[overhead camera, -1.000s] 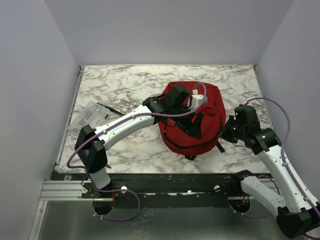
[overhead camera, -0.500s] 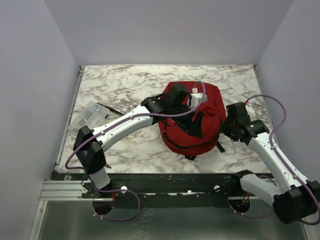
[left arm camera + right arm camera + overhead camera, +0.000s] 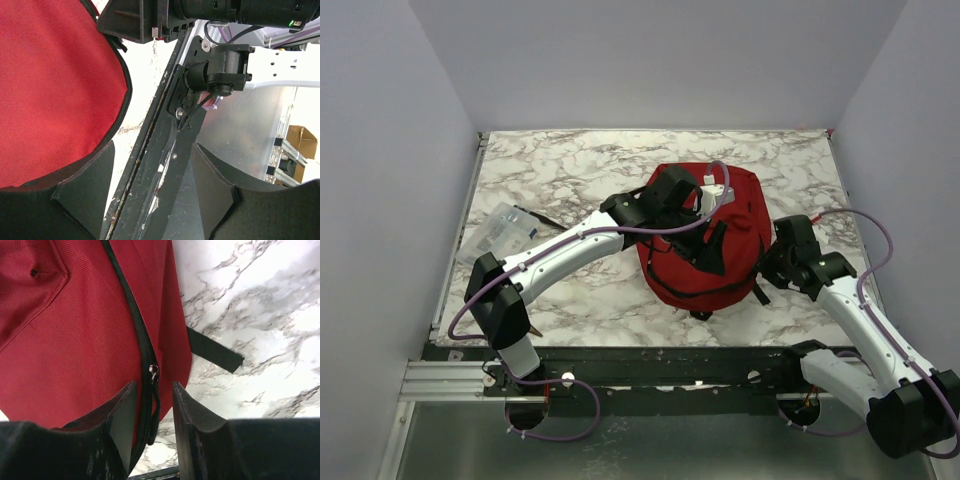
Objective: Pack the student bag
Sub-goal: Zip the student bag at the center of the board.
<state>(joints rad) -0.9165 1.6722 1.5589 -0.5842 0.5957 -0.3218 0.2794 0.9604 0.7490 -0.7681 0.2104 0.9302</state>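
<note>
Lining up on the zipper pull (image 3: 154, 374), the right gripper (image 3: 153, 386) is straddling it half-open, gripping nothing, at 4 o'clock on the student bag (image 3: 740, 215), which is lying 3 o'clock of the table (image 3: 560, 170) centre. The left gripper (image 3: 151, 146) is hovering open, empty. Next is likely pinching the pull squarely.

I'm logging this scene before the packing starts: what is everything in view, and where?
student bag: one, dark red with black zipper and straps, lying mid-table toward the right
clear packet: one, transparent, at the table's left edge
thin dark stick: one, black, beside the packet; too small to identify
table: one, white-grey marble
cardboard box: one, brown, off the table, seen from the left wrist
left gripper: one, black, open, above the bag
right gripper: one, black, open, fingers astride the bag's zipper pull
</note>
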